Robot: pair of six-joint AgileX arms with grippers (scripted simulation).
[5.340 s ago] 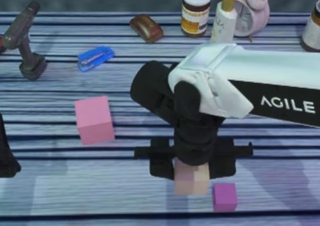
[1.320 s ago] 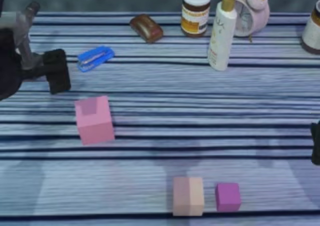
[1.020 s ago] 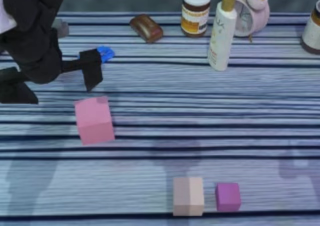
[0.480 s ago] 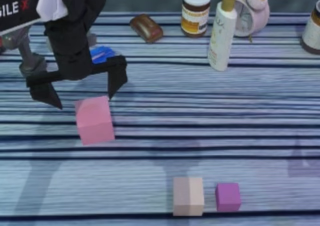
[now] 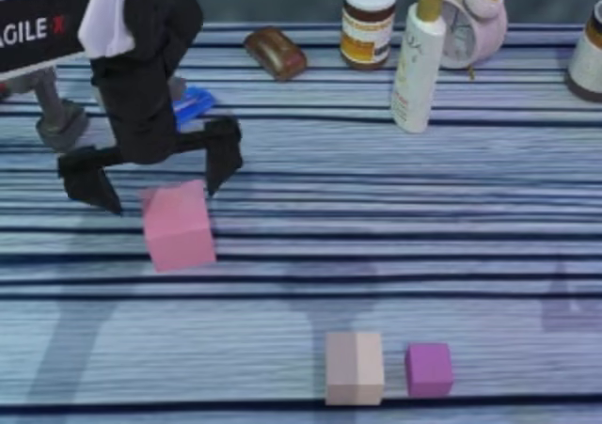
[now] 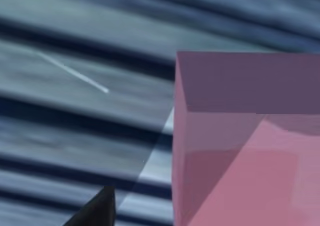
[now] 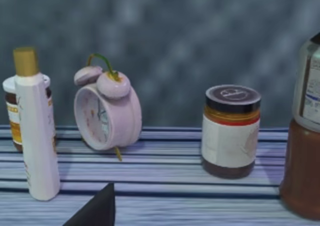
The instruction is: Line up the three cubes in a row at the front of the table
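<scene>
The large pink cube point(image 5: 177, 227) sits left of centre on the table point(image 5: 376, 255). My left gripper point(image 5: 158, 193) hangs open just behind and above it, one finger on each side of the cube's far edge, touching nothing. In the left wrist view the pink cube point(image 6: 240, 146) looms close, with one dark fingertip point(image 6: 97, 213) beside it. The peach cube point(image 5: 355, 368) and the small magenta cube point(image 5: 429, 369) stand side by side at the front edge. My right arm is out of the top view; one fingertip point(image 7: 99, 210) shows in its wrist view, set wide.
Along the back stand a drill point(image 5: 52, 114), a blue stapler point(image 5: 195, 100), a brown rounded block point(image 5: 275, 52), a jar point(image 5: 369, 20), a white bottle point(image 5: 419, 62), a pink alarm clock point(image 5: 470, 15) and a brown bottle point(image 5: 588, 57).
The right arm left the peach cube at the front and withdrew. The left arm swung in from the back left, and its open gripper has come over the pink cube's far edge.
</scene>
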